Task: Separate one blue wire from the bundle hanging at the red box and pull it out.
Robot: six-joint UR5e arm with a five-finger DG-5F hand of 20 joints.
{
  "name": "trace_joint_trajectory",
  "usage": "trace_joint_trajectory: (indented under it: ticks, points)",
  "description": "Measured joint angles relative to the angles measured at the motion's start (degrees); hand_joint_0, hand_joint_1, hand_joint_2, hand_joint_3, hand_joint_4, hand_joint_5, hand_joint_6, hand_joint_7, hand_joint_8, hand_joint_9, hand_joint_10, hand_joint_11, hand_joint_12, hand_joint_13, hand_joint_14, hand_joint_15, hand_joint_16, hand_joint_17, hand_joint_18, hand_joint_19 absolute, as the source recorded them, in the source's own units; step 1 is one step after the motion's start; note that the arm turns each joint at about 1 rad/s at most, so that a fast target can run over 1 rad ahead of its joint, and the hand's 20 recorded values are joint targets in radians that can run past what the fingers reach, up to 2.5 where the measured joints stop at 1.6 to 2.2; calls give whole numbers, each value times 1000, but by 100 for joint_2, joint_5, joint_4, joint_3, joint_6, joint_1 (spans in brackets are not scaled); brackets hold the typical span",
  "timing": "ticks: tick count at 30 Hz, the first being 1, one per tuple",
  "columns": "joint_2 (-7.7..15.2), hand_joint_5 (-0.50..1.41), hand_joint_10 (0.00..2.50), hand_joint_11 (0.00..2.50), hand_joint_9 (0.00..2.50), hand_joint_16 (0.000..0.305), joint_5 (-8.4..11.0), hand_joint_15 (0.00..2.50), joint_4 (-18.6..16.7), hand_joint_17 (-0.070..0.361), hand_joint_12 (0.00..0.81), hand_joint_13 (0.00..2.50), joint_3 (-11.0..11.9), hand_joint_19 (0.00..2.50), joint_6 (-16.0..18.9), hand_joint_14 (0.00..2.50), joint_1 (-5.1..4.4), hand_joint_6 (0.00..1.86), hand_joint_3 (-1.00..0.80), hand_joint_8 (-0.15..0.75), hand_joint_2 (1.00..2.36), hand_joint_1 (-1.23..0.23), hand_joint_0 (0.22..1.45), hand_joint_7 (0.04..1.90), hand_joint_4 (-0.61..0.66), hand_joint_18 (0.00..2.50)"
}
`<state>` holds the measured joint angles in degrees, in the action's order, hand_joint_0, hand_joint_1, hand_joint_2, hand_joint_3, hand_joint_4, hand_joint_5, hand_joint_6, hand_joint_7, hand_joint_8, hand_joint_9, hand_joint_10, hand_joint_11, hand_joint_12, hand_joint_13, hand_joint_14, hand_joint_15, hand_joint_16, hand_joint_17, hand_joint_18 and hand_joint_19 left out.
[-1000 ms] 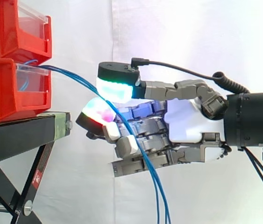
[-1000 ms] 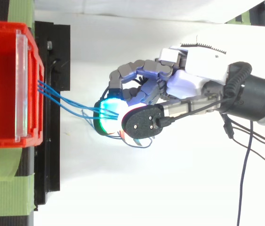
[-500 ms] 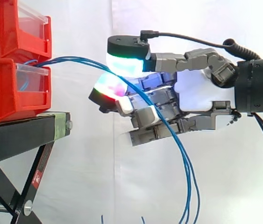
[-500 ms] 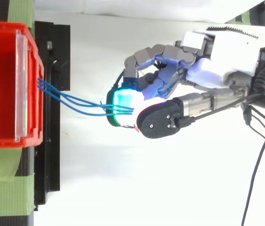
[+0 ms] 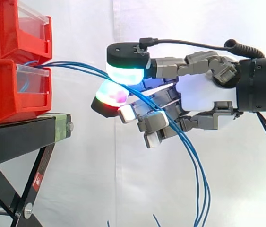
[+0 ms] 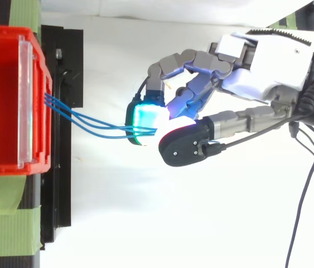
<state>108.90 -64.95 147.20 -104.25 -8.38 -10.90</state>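
Wire axis: thin blue wires (image 5: 76, 66) ran level from the red plastic box (image 5: 3, 94) rightward into the hand (image 5: 201, 97), then drooped.
Hand: glowing pads (image 5: 125, 75) pinched several strands.

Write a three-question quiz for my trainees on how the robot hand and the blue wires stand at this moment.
1. True or false: the blue wires lie flat on the black stand.
2. The wires come out of: A) the upper red bin; B) the lower red bin; C) the curtain.
3. Fill in: the glowing pads of the hand ____ the wires, which then hang down past its fingers.
Key: 1 false; 2 B; 3 pinch.
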Motion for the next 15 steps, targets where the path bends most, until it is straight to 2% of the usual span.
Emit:
trace_joint_trajectory:
  ticks: [4, 15]
  points:
    - [0, -190, 20, 925, 1055, 39, 0, 1570, -77, 88, 308, 1395, 0, 1200, -54, 13, 0, 754, -188, 397, 1028, -724, 689, 1106, 185, 920]
    - [0, -188, 20, 983, 1082, 39, 0, 1723, -103, 87, 304, 1430, 1, 1190, -75, 6, 0, 751, -192, 394, 1027, -727, 690, 1111, 186, 921]
